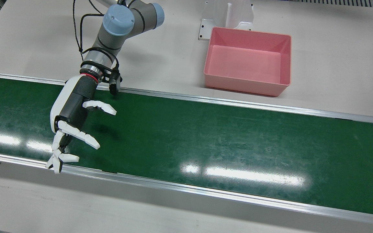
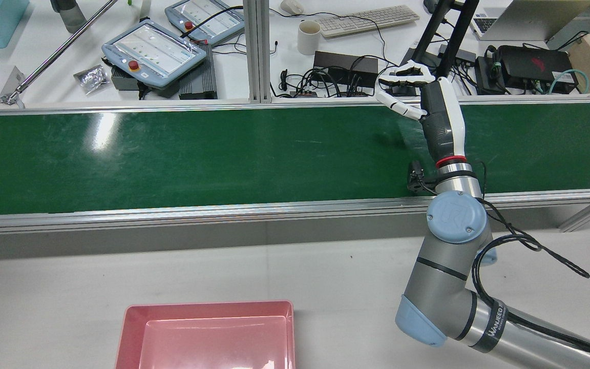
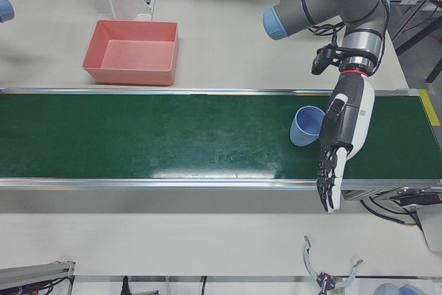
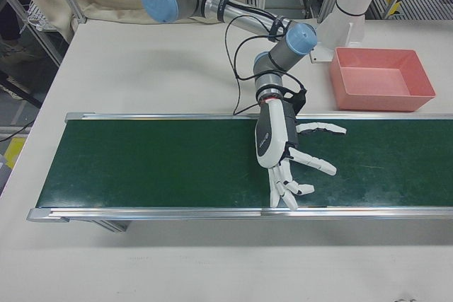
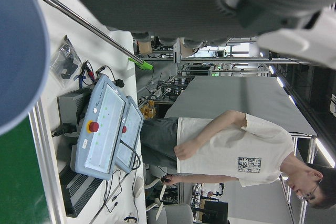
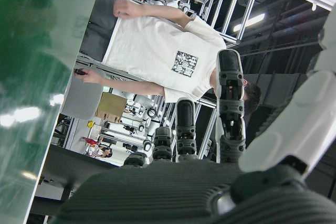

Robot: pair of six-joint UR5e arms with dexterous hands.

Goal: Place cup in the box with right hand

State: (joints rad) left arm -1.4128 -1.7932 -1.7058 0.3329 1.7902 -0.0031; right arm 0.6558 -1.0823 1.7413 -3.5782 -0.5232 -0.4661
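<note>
At the near edge of the green belt [image 1: 222, 136], the right hand [image 1: 73, 119] is held on its side with its fingers fanned wide and nothing in them; the lowest fingertips reach over the near rail. The front, rear and right-front views show no blue cup.

The blue cup [image 3: 304, 128] shows clearly only in the left-front view, on the belt's other half. It sits against the palm side of the left hand [image 3: 342, 136], which covers its right edge, so I cannot tell whether they touch. That hand is seen edge-on, its fingers stretched straight toward the near rail and not curled round the cup. Its own camera catches the cup only as a blurred blue shape cut off at the frame edge.

Beyond the belt, the pink box [image 1: 285, 61] sits on the white table.
</note>
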